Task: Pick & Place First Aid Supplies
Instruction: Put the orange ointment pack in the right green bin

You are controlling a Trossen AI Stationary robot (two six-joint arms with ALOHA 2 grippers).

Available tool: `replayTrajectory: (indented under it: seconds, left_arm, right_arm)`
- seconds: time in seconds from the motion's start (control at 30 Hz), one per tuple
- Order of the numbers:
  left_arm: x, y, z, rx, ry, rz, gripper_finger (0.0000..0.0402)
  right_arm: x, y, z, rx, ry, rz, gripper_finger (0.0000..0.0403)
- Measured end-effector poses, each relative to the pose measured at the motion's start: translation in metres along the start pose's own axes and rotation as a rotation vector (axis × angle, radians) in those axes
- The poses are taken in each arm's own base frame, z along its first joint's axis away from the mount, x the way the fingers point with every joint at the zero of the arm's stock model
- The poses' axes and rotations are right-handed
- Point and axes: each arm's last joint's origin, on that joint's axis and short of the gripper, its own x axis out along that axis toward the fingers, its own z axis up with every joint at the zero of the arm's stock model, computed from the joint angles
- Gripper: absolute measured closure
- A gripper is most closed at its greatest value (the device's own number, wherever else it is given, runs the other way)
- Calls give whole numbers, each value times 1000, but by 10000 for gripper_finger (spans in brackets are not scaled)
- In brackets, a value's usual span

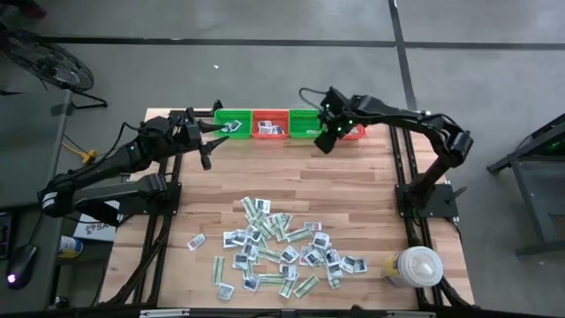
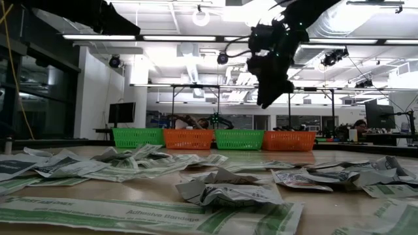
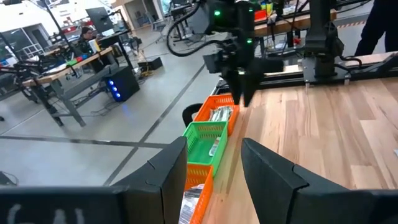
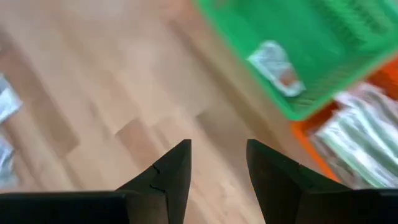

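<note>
The first aid supplies (image 1: 282, 252) lie in a loose pile of small white packets and pale-green strips on the near middle of the table; the low view shows them in its foreground (image 2: 228, 192). Four baskets stand in a row along the far edge. My right gripper (image 1: 328, 141) hangs open and slanting down just in front of the right green basket (image 4: 298, 50), where one packet (image 4: 273, 65) lies; nothing is between its fingers (image 4: 217, 155). My left gripper (image 1: 214, 134) points level by the left green basket (image 1: 231, 124), open and empty (image 3: 214, 165).
The right orange basket (image 4: 360, 143) holds several green strips, and the left orange basket (image 1: 269, 125) holds packets. A big white round lidded container (image 1: 415, 267) stands at the near right corner. Bare wood (image 1: 291, 172) lies between the baskets and the pile.
</note>
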Motion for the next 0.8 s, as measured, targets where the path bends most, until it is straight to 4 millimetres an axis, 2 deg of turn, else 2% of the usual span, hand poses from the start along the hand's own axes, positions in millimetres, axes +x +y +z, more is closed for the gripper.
replayTrajectory:
  seconds: [0.4,0.8]
  left_arm:
    - [0,-1,-1,-80,3,-32,252]
    - [0,-2,-3,-115,30,-31,252]
  right_arm:
    - [8,69,-18,-329,63,85,256]
    - [16,134,-57,-571,164,144,265]
